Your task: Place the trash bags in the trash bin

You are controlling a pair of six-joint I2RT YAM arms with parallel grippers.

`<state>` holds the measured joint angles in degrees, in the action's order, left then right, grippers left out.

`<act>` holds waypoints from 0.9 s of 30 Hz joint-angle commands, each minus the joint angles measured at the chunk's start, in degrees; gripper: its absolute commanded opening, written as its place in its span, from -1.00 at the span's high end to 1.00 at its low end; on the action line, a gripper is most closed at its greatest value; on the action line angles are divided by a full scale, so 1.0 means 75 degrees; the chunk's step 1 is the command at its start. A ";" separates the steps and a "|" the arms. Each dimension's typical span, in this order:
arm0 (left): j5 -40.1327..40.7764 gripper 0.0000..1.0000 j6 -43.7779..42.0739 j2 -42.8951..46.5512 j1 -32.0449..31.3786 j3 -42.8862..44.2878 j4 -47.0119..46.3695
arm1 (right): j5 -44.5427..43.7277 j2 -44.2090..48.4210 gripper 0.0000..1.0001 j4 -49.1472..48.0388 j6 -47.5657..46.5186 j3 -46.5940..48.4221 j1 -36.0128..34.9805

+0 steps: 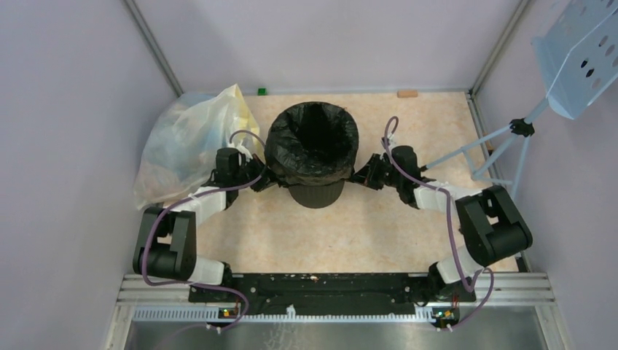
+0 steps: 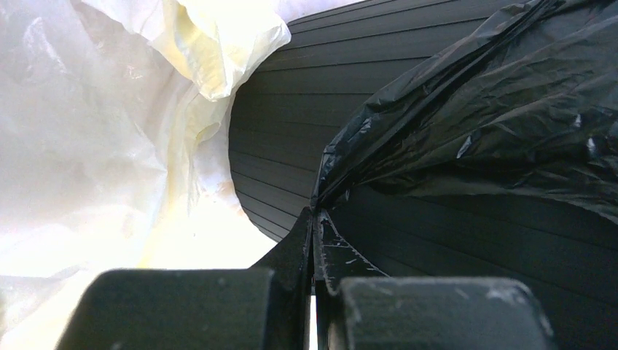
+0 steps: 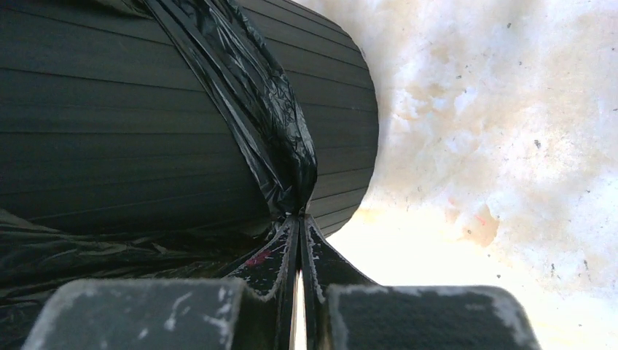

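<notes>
Nearly done: the trash bag lines the trash bin, with both sides pinched

The bin stands upright near the middle of the bench. The black bag sits inside it with its mouth open. As far as the top view shows, the plastic is turned out over the rim all the way round and hangs a little way down the ribbed outer wall.

The left gripper is closed tight on a gathered strip of the bag, low against the bin's left side. The right gripper is closed the same way on a twisted strip at the right side. Each strip runs taut from the closed tips up toward the rim.

So the main part of the job looks finished, since the bag is in the bin. What seems left is to let go on both sides and draw the arms clear without dragging the plastic back off the rim. Whether the bag reaches the bottom cannot be told, because the inside is too dark.

The big pale-yellow bag lies just beside the bin on its left, and is not part of this job.
</notes>
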<state>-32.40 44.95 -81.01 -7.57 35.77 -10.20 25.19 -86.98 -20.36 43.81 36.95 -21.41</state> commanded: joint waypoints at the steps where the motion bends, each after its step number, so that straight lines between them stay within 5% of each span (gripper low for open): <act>1: -0.0113 1.00 -0.0068 -0.0040 -0.0054 -0.0100 -0.0568 | 0.0028 0.0071 0.89 -0.0527 0.0027 -0.0066 -0.0066; 9: 0.0699 0.77 -0.0690 0.0637 -0.0034 0.0304 0.0642 | -0.1738 0.1955 0.18 0.2080 -0.1287 0.0634 0.0043; 13: 0.1302 0.61 -0.0838 0.1173 -0.0024 0.0317 0.1180 | -0.2642 0.2797 0.09 0.3662 -0.2232 0.1604 0.0042; 16: 0.1528 0.58 -0.0955 0.1459 0.0020 0.0311 0.1704 | -0.3009 0.3146 0.24 0.4738 -0.2858 0.2506 -0.0096; 21: 0.1718 0.53 -0.1237 0.2120 0.0202 0.0351 0.2424 | -0.3666 0.2881 1.00 0.6098 -0.3647 0.4267 -0.1078; 27: 0.2094 0.15 -0.1697 0.2713 0.0306 0.0698 0.3296 | -0.3979 0.1380 1.00 0.7357 -0.4291 0.6348 -0.2508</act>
<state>-19.14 35.73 -63.07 -5.85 37.04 9.87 -2.00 -70.26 25.58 16.97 77.32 -35.44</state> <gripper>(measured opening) 0.384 0.004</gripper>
